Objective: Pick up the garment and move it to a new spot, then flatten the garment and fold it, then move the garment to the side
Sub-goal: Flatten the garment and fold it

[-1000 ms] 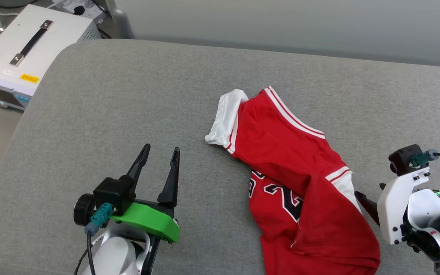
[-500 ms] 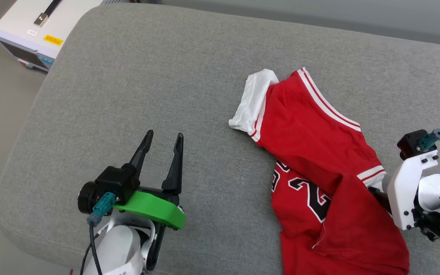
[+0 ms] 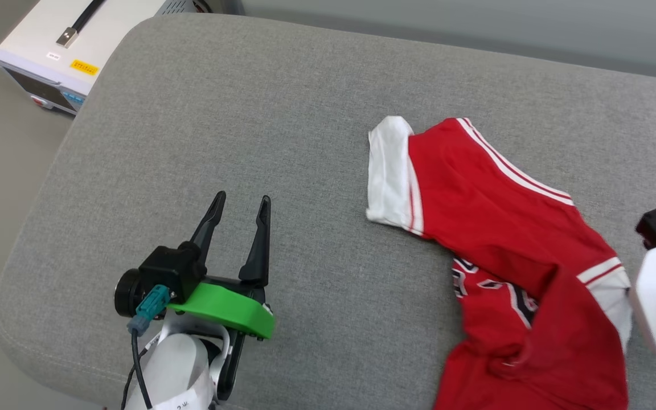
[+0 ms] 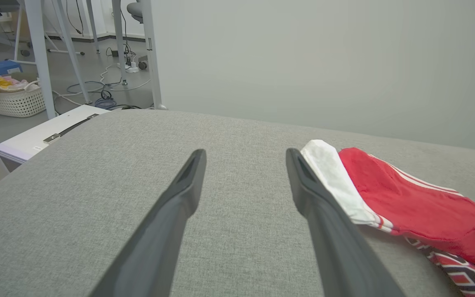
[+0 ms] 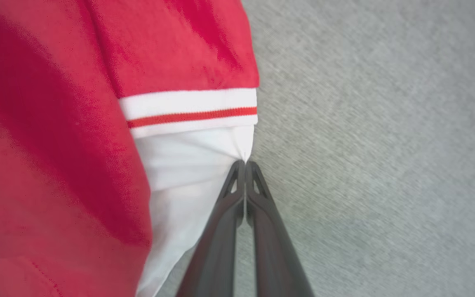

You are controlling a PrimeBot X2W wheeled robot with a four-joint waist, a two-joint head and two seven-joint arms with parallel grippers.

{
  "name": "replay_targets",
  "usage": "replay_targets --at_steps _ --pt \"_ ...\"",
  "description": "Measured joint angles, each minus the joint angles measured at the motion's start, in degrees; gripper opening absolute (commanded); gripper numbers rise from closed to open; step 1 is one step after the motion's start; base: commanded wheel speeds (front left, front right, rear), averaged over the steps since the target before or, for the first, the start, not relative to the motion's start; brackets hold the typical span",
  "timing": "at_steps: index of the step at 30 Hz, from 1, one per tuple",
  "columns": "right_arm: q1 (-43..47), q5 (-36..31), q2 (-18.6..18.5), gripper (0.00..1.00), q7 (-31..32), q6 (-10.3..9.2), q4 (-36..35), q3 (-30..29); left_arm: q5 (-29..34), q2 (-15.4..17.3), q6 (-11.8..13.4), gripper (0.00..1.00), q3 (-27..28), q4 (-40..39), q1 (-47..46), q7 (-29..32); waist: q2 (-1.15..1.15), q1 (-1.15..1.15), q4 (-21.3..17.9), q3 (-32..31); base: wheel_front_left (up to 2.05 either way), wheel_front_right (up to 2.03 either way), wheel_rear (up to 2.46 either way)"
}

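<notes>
Right gripper [image 5: 245, 164] is pinched shut on the white sleeve [image 5: 188, 165] of the garment [image 3: 504, 228] at the frame's right, so we reckon we're mid-pickup, next lifting it toward open cushion [image 3: 305, 114].

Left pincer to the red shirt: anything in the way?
Nothing visible: only bare grey upholstered cushion lies between the open left pincer and the white sleeve of the red basketball T-shirt. The right pincer is shut on its other sleeve.

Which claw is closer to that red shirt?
Right. The right gripper is shut on the garment at its white sleeve edge; the left gripper stands open over the cushion, apart from it.
</notes>
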Motion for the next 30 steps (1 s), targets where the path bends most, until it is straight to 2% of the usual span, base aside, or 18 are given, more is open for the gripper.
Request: replay_targets --at_steps 8,11,14,18,19,20,25,30 --pt "-0.7 -1.3 -13.5 0.00 -3.0 0.00 0.7 0.3 0.5 -1.1 -0.8 1.00 0.6 -0.1 0.0 0.0 0.00 0.00 -0.2 -0.3 0.00 0.00 0.00" --pt "-3.1 -2.3 -17.8 0.00 -5.1 0.00 3.1 1.0 0.6 -1.5 -1.1 1.00 0.8 0.0 0.0 0.0 0.00 0.00 0.3 0.6 0.00 0.00 0.00" --pt "-5.8 -3.1 -19.7 0.00 -8.3 0.00 6.7 2.1 0.8 -1.7 -1.5 1.00 0.9 0.1 -0.1 0.0 0.00 0.00 0.9 1.6 0.00 0.00 0.00" --pt "-8.8 -4.2 -18.6 0.00 -13.3 0.00 12.2 3.8 1.0 -1.9 -1.6 1.00 1.1 0.5 -0.1 0.0 0.00 0.00 1.6 2.7 0.00 0.00 0.00" --pt "-9.5 -4.5 -17.8 0.78 -14.4 0.00 13.9 3.8 1.1 -2.0 -1.6 1.00 1.2 0.6 -0.1 0.0 0.00 0.00 1.8 2.9 0.00 0.00 0.00" --pt "-10.0 -4.6 -16.8 1.00 -14.9 0.00 15.3 3.7 1.1 -2.1 -1.8 1.00 1.3 0.7 -0.1 0.0 0.00 0.00 1.8 2.9 0.00 0.00 0.00" --pt "-11.7 -5.0 -11.8 1.00 -21.0 0.00 19.1 3.4 1.7 -2.2 -2.1 1.00 2.1 1.5 -0.1 0.0 0.00 0.01 1.2 2.0 0.00 0.00 0.00" --pt "-11.8 -3.7 -8.6 1.00 -27.0 0.00 18.8 2.4 2.5 -2.2 -2.1 1.00 2.4 2.1 0.0 0.0 0.00 0.00 -0.3 -0.2 0.00 0.00 0.00"
